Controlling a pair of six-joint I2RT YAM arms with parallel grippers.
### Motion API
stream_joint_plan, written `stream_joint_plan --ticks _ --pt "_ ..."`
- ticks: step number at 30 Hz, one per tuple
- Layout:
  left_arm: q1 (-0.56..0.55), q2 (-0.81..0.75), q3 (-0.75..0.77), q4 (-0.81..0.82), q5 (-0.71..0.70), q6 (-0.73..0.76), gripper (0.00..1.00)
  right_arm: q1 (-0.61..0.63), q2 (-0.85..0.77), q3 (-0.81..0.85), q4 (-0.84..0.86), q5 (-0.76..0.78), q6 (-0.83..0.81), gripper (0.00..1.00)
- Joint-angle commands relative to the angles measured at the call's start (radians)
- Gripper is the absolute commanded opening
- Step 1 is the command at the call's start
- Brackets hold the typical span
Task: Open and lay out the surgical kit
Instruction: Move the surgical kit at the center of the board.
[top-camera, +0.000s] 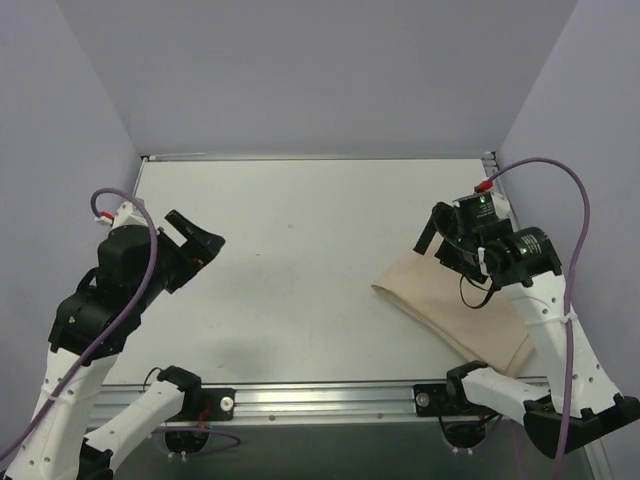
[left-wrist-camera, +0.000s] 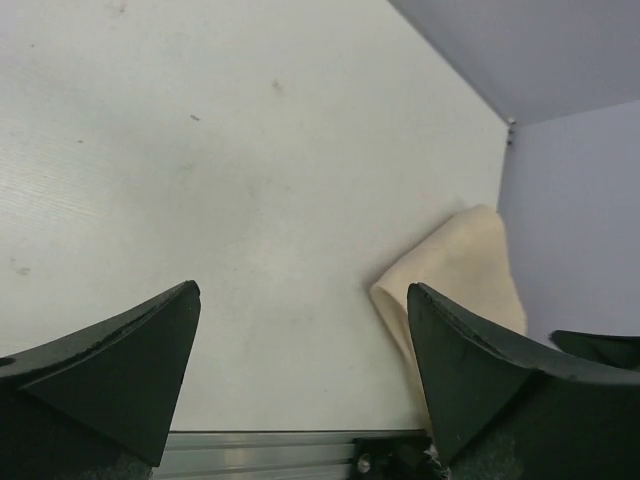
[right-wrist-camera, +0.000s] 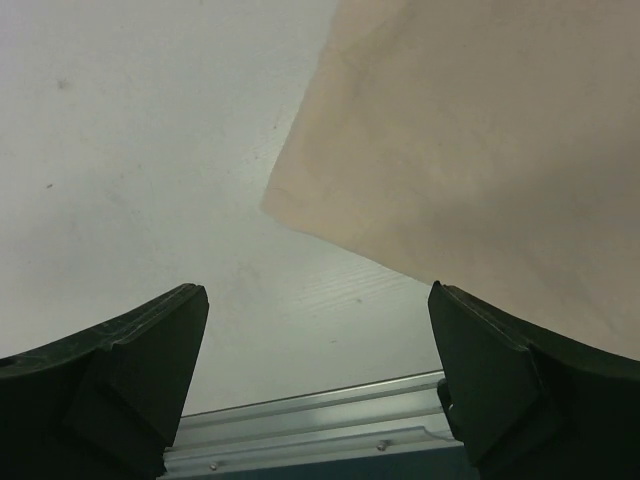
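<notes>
Beige cloth wrap (plain); white table.

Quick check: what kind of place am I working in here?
Probably a lab test cell, not an operating room: white table boxed by plain lavender walls, aluminium mounting rail along its near edge, beige cloth wrap lying on it.

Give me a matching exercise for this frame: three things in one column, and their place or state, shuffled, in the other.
Things:
1. cloth wrap
2. left gripper
3. right gripper

Place or state:
A. open, over the wrap's edge
B. open, over the left side of the table
C. lying on the table, right side

Pairs: 1-C, 2-B, 3-A.
</notes>
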Motion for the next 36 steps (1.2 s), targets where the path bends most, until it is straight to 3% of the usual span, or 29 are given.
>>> stream_joint_plan --ticks 1,5,6,9,10,14,16,17,18,20,21,22,29,36 --pt "0.001 0.031 -0.025 -0.031 -0.019 0.155 0.94 -0.018 0.024 0.176 -0.162 0.12 -0.069 1.0" --pt "0.011 0.15 -0.026 0.101 0.122 0.293 0.94 -0.194 0.188 0.19 -0.204 0.098 -0.15 1.0" --pt "0.012 0.193 0.041 0.074 0.139 0.352 0.94 -0.329 0.206 0.179 -0.199 0.068 -0.206 1.0" --pt "0.012 0.373 0.199 -0.001 0.168 0.505 1.0 -0.543 0.251 0.17 -0.176 0.024 -0.254 0.98" --pt "0.012 0.437 0.229 -0.009 0.176 0.54 0.94 -0.576 0.257 0.175 -0.178 0.04 -0.26 0.97" --pt "0.018 0.546 0.321 -0.002 0.255 0.636 0.87 -0.65 0.28 0.222 -0.219 0.238 -0.228 0.87" --pt "0.015 0.574 0.344 -0.002 0.285 0.643 0.79 -0.676 0.277 0.23 -0.23 0.31 -0.222 0.6" --pt "0.006 0.571 0.34 0.013 0.294 0.641 0.77 -0.681 0.277 0.228 -0.234 0.418 -0.215 0.45" --pt "0.0 0.57 0.335 0.021 0.294 0.643 0.76 -0.684 0.274 0.224 -0.239 0.465 -0.205 0.24" --pt "-0.012 0.565 0.32 0.024 0.283 0.655 0.75 -0.71 0.26 0.183 -0.239 0.537 -0.192 0.16" --pt "-0.024 0.571 0.32 0.018 0.261 0.672 0.72 -0.729 0.257 0.161 -0.239 0.538 -0.187 0.03" --pt "-0.028 0.574 0.321 0.011 0.247 0.679 0.68 -0.754 0.251 0.112 -0.239 0.539 -0.187 0.0" --pt "-0.12 0.533 0.295 0.027 0.207 0.748 0.6 -0.909 0.315 -0.012 -0.192 0.489 -0.132 0.0" --pt "-0.17 0.487 0.257 0.029 0.128 0.773 0.52 -0.912 0.37 -0.115 -0.129 0.576 -0.035 0.0"
